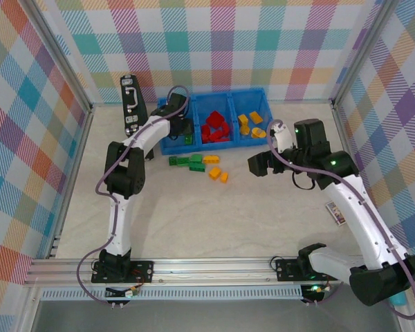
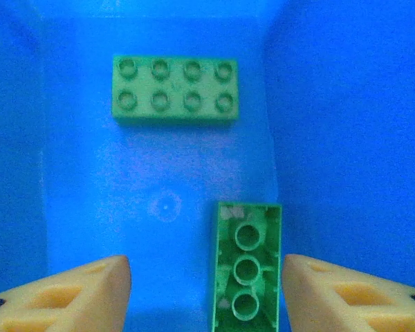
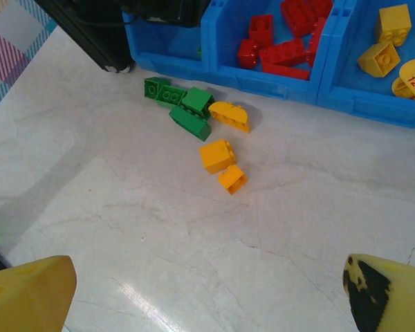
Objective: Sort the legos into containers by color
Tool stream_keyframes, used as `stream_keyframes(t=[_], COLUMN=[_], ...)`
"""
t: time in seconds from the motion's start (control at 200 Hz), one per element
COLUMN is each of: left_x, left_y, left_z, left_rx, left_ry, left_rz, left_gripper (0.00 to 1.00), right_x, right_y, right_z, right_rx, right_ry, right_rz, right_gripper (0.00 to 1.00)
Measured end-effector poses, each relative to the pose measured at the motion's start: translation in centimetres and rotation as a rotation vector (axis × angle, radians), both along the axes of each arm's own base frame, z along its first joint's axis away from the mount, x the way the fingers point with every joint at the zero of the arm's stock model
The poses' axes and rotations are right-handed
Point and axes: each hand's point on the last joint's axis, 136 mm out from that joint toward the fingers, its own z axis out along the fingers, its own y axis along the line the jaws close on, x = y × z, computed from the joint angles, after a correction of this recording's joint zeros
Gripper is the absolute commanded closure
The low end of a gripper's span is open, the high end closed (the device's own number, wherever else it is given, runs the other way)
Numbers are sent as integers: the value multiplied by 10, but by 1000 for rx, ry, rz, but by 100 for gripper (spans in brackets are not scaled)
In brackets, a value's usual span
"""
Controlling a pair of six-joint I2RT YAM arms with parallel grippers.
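When lifting the spread-open left gripper (image 2: 205, 266), could catch the upturned green brick (image 2: 247, 277) close alongside and drag it from the blue tray (image 2: 332, 104); right gripper (image 3: 209, 273) likewise spread.

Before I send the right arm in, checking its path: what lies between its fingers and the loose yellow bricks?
Bare table in the right wrist view: nothing sits between the fingers and the yellow bricks.

Black case (image 1: 130, 102), yellow bricks (image 1: 337, 213)
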Motion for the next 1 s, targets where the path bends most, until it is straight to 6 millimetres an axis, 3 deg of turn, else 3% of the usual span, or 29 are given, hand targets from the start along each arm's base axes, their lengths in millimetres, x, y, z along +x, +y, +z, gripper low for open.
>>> stream_keyframes(t=[0.095,0.2,0.285,0.345,0.415,0.495,0.595,1.0], left_x=[-12,-34,-59,-81,-105,-129,-146,-165], left_y=[2,3,-5,-17,-27,-38,-35,-45], left_z=[22,64,94,102,96,75,51,8], left_rx=[11,34,84,119,148,163,176,106], left_ry=[-3,-39,-77,-84,-60,3,87,213], left_rz=[-18,-80,-204,-317,-428,-539,-587,-457], left_gripper=[39,36,30,30,31,32,32,28], right_x=[1,2,2,2,3,5,7,8], right_y=[1,1,1,1,-1,-4,-8,-9], right_z=[-3,-3,-3,-3,-3,-4,-6,-9], right_rx=[-5,-5,-5,-7,-21,-43,-69,-85], right_ry=[7,8,7,5,-4,-16,-29,-17], right_rz=[2,2,2,4,2,-6,-13,-13], right_gripper=[1,1,1,1,1,1,1,1])
